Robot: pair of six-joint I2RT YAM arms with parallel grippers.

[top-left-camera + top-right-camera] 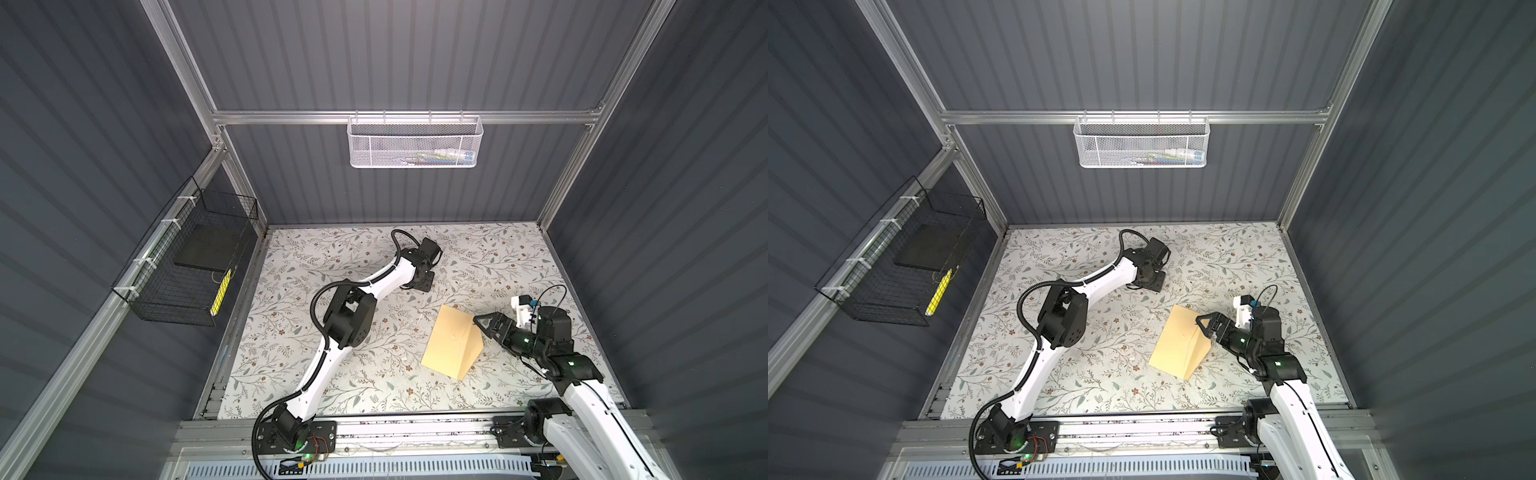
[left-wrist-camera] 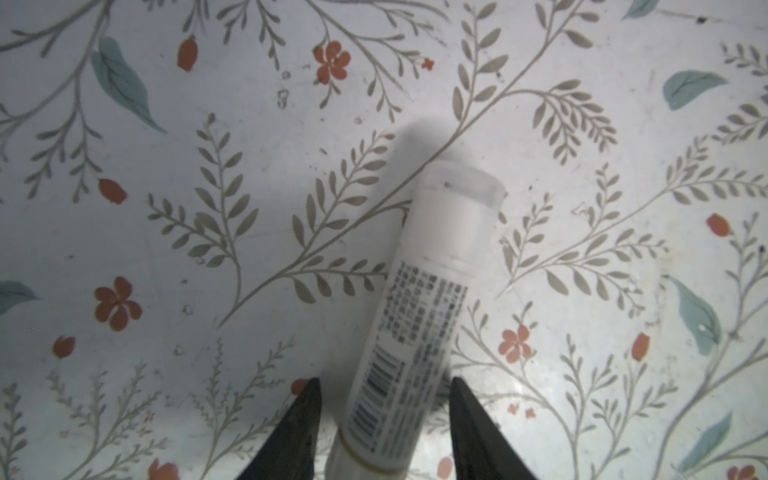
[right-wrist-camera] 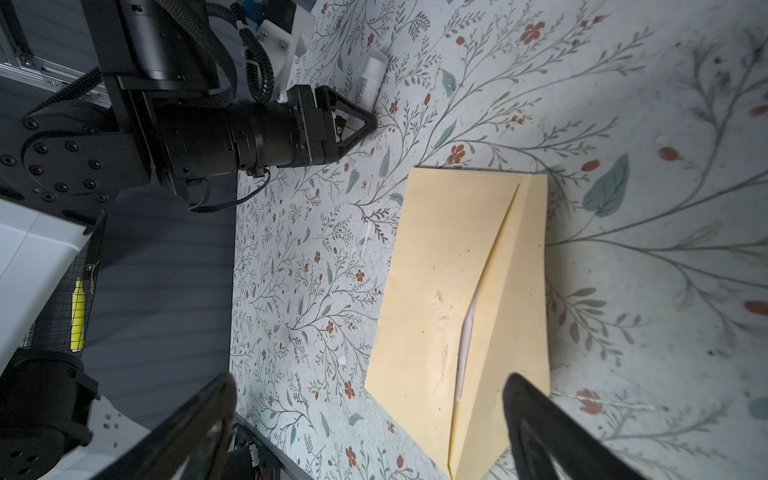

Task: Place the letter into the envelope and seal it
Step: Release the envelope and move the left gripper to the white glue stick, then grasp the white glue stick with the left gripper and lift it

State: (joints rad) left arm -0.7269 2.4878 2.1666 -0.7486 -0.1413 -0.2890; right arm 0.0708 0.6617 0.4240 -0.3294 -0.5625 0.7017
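The left gripper (image 2: pixel 384 386) has two black fingers (image 2: pixel 299 432). They stand part-way open on either side of one small white cylindrical tube (image 2: pixel 428 291) that has a printed label, a barcode and a pale cap. A gap shows between one finger and the tube. The other finger sits right at its side, so there is no clear grip. The tube lies flat on the floral-patterned table surface (image 1: pixel 374 386), toward the rear middle, with the left arm stretched out over it.

The right gripper (image 3: pixel 370 384) also has two black fingers (image 3: pixel 540 415), spread wide and holding nothing. In the right wrist view one finger hangs over a corner of the flap. In both top views the gripper sits just beside the right edge of the envelope.

One tan kraft-paper rectangular envelope (image 3: pixel 436 270) lies on the right front part of the table, well apart from the tube. Its triangular pointed flap is open and sticks out to the right, not folded over. Inside it is one thin white paper letter (image 3: pixel 467 328), with only a narrow white edge showing in the slit beside the flap.

Two baskets hang on the frame: one white mesh basket (image 1: pixel 415 141) on the rear rail and one black wire basket (image 1: pixel 187 266) on the left wall.
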